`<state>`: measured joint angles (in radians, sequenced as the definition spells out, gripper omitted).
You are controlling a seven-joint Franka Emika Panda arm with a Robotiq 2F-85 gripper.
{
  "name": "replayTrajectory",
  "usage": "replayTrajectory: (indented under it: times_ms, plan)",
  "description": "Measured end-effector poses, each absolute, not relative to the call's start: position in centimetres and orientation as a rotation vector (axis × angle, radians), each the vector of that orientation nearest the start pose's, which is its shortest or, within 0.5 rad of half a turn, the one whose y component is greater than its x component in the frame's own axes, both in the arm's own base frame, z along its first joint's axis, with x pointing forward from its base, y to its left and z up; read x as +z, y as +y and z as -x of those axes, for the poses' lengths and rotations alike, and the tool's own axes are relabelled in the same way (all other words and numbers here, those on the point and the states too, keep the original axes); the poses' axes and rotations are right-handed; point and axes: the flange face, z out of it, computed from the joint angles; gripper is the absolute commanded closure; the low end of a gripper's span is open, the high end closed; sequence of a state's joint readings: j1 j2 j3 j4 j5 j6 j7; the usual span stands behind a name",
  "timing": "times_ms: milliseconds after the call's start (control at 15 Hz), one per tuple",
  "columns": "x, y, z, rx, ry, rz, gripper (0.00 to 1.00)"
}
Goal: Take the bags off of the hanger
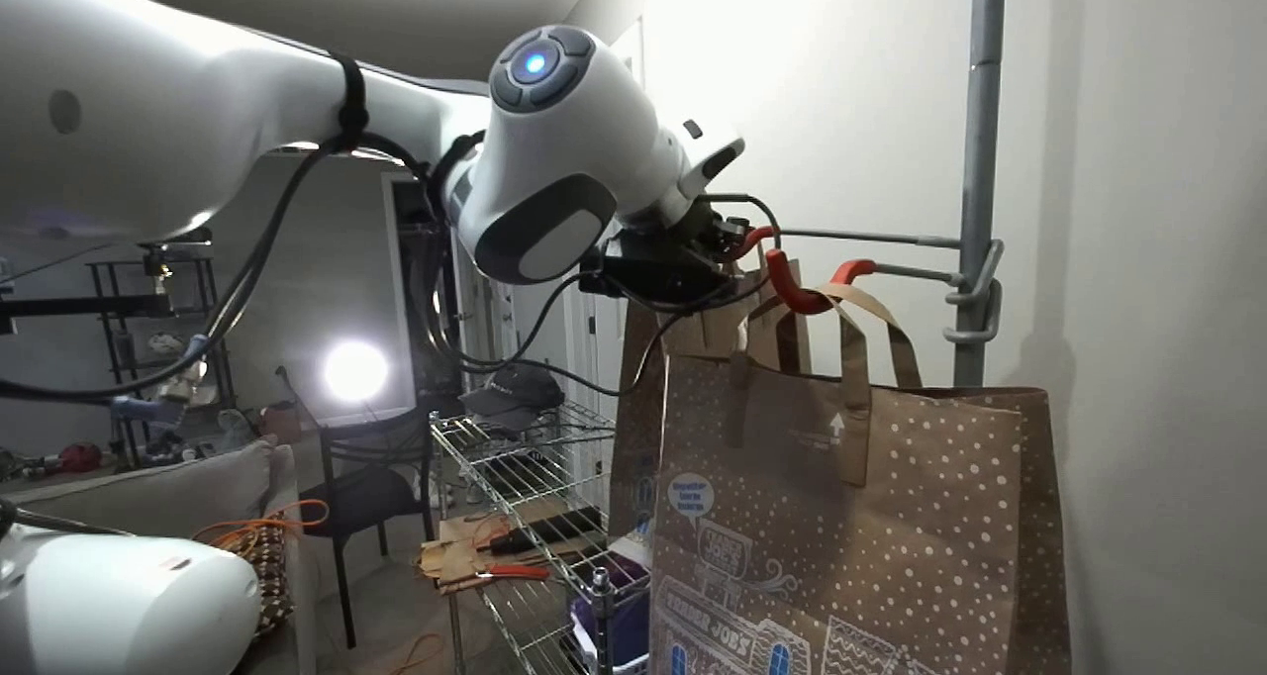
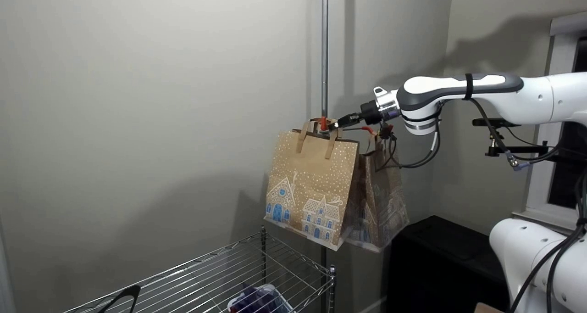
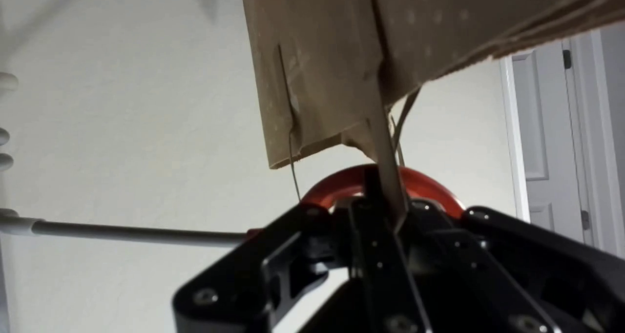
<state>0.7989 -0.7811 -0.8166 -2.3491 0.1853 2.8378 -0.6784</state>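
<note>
Jaws gripping flat paper handle, dotted kraft bags, curved hook

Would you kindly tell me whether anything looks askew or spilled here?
Yes: in an exterior view, the paper bag whose handle the gripper pinches hangs tilted, not parallel to the upright pole. I see nothing spilled.

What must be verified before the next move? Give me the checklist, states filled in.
1. Gripper shut on a paper handle: ok.
2. Both handles of the gripped bag caught: cannot tell, partly hidden.
3. That bag off its red hook: not ok, it hangs there.
4. Second bag off the other red hook: not ok, handles looped over it.
5. Arm cables clear of the second bag: cannot tell, they cross it in an exterior view.
</note>
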Motion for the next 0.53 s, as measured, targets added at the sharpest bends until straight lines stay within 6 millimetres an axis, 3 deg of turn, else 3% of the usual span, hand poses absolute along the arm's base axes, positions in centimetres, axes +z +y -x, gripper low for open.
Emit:
replayTrajectory:
  times_ms: [333,533]
  plan:
    - [65.3,-13.3,-43.1,-1.615,-0.398,2.276,0.96]
    - [66.3,-13.0,-42.4,-1.584,-0.438,2.214,0.95]
